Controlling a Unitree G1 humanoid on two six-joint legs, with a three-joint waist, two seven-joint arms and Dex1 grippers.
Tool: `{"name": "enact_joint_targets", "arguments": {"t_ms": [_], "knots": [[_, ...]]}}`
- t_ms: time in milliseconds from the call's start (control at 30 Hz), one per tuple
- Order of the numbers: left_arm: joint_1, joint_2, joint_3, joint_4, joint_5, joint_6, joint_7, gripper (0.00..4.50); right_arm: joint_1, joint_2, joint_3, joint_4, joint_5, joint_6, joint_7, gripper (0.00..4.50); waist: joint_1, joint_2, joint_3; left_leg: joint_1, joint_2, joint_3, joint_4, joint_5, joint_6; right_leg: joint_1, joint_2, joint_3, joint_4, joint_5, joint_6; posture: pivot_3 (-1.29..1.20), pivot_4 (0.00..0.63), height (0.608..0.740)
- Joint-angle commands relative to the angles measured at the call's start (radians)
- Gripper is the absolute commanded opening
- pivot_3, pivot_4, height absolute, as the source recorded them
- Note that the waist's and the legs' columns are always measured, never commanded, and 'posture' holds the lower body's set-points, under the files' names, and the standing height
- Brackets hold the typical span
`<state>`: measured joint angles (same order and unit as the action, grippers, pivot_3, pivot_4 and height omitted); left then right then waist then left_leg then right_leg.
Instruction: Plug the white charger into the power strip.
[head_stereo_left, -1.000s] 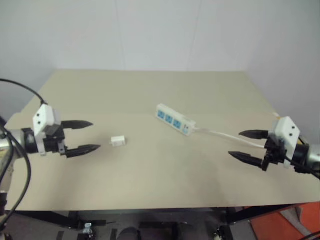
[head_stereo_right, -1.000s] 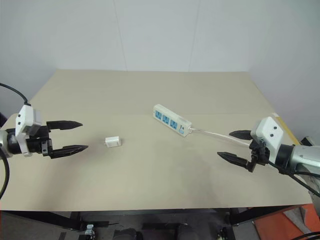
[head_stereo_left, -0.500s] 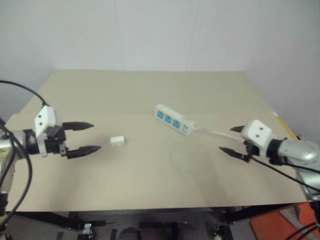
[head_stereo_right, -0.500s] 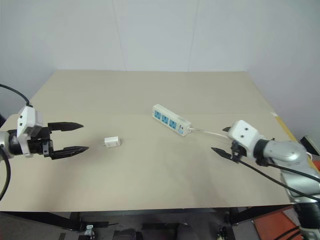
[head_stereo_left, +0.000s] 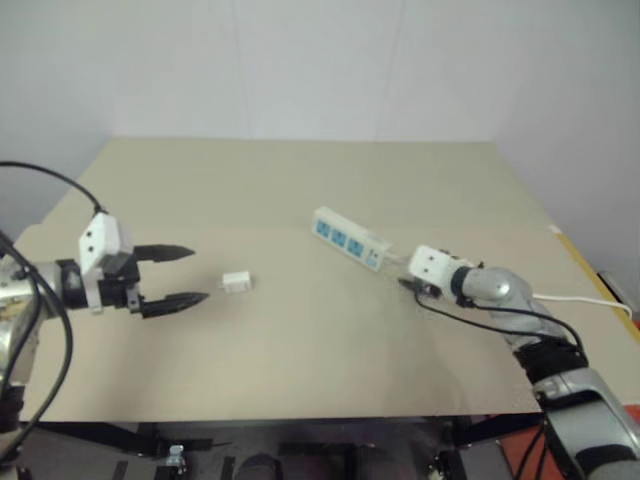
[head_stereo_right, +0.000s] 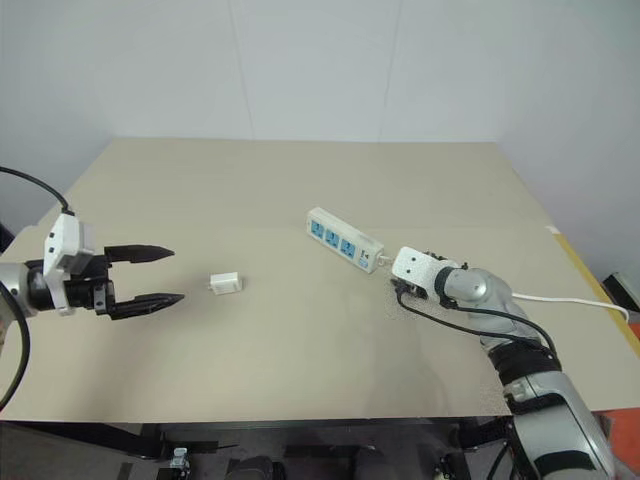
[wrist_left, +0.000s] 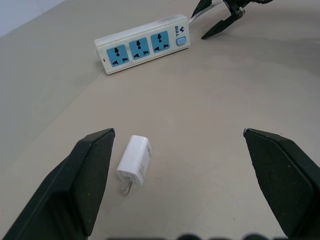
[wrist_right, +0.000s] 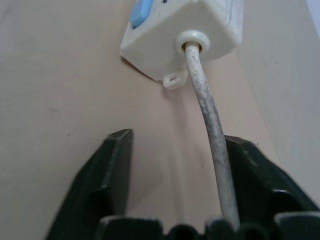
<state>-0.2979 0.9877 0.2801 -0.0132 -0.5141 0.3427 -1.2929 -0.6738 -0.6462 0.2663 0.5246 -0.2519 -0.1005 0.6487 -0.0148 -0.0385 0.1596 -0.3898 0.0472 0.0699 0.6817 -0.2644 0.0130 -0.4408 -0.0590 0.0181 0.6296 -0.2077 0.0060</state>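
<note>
1. Lying on the beige table (head_stereo_left: 300, 380), as recorded from the head views: the power strip (head_stereo_left: 351, 238) is set diagonally near the centre, and the white charger (head_stereo_left: 236, 282) is well apart from it on the robot's left. The left gripper (head_stereo_left: 180, 276) is held just beside the charger with its fingers spread wide and nothing between them. The right gripper (head_stereo_right: 399, 287) is placed at the strip's switch end, over the white cord (head_stereo_right: 570, 299).
2. Left wrist view: the lettering "BULL" is read beside the blue switch (wrist_left: 182, 41) on the strip. The charger is seen on its side, prongs showing, near one black finger (wrist_left: 87, 172) and inside the gap.
3. Right wrist view: the cord is seen running between the parted fingers (wrist_right: 116, 165), close against one of them; whether it is clamped cannot be told.
</note>
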Motion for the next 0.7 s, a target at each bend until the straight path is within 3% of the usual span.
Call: {"name": "enact_joint_targets", "arguments": {"t_ms": [33,200,333,400,567,700], "knots": [[0.006,0.006,0.029,-0.039,-0.015,-0.01,0.009,4.5,-0.03,0.012,-0.014,0.027,-0.006,-0.06,-0.021,1.77,-0.001,0.0,0.0,0.0,0.0,0.0,0.0,0.0,0.0,0.0,0.0,0.0,0.0,0.0,0.0,0.0,0.15,0.74],[0.011,0.004,0.026,-0.046,-0.017,-0.009,0.014,4.5,-0.024,0.02,-0.043,-0.005,0.034,-0.083,-0.002,0.02,-0.004,0.0,0.0,0.001,0.0,0.0,0.0,0.0,0.0,0.0,0.0,0.0,0.001,0.0,0.0,0.0,0.15,0.74],[0.004,0.0,0.015,-0.044,-0.017,-0.008,0.016,4.5,0.006,0.061,-0.11,-0.113,0.191,-0.006,0.086,0.02,-0.007,0.0,0.0,0.001,0.001,0.0,0.0,0.0,0.0,0.0,0.0,0.0,0.001,0.0,0.0,0.0,0.15,0.74],[0.001,0.0,0.011,-0.043,-0.017,-0.009,0.014,4.5,0.034,0.107,-0.175,-0.233,0.367,0.135,0.166,0.02,-0.009,0.0,0.0,0.001,0.001,-0.001,0.0,0.0,0.0,0.0,0.001,0.0,0.001,0.0,0.0,0.0,0.15,0.74],[-0.009,0.003,0.005,-0.037,-0.015,-0.008,0.01,4.5,0.086,0.139,-0.265,-0.429,0.618,0.392,0.261,0.02,-0.003,0.0,0.0,0.001,0.002,-0.001,0.0,0.0,0.0,0.0,0.001,0.0,0.001,0.0,0.0,0.0,0.15,0.74],[-0.018,0.006,0.001,-0.033,-0.014,-0.006,0.006,4.5,0.15,0.121,-0.278,-0.508,0.711,0.526,0.32,0.02,0.001,0.001,0.0,0.001,0.002,-0.001,0.0,0.0,0.0,0.001,0.001,-0.001,0.001,0.0,0.0,0.0,0.15,0.74]]}}
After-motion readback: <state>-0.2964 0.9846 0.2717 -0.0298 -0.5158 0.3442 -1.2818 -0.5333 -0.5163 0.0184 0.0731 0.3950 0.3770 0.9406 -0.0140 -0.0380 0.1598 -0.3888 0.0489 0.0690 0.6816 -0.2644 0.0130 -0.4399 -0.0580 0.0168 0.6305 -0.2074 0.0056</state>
